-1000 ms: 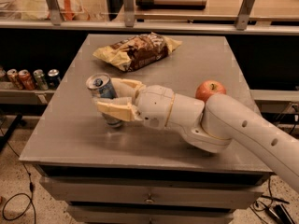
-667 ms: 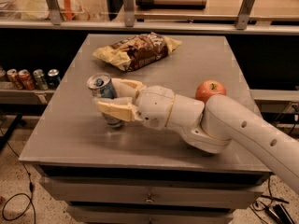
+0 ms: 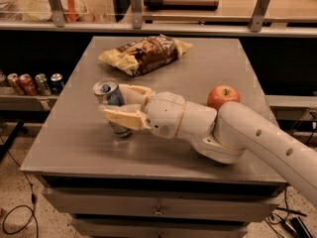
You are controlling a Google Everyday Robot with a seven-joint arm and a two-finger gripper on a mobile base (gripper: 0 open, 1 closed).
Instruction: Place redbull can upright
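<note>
The arm (image 3: 257, 138) is reaching in low from the right over the table (image 3: 69, 148), its gripper (image 3: 115, 102) opening around the redbull can (image 3: 107, 91), which is standing nearly upright

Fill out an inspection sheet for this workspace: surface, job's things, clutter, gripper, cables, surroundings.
Surface: grey table with drawers below; no spills seen.
Job's things: can at the table's left side, about upright, open top facing up, base on the table.
Clutter: chip bag lying at the far side; apple at the right, partly behind the arm.
Gripper: gripper low over the table, reaching in from the right, jaws opening around the can, one on each side.
Cables: cables loose on the floor at lower left; more at lower right.
Surroundings: small cans in a row on a low shelf at left; counter with rail posts behind.
</note>
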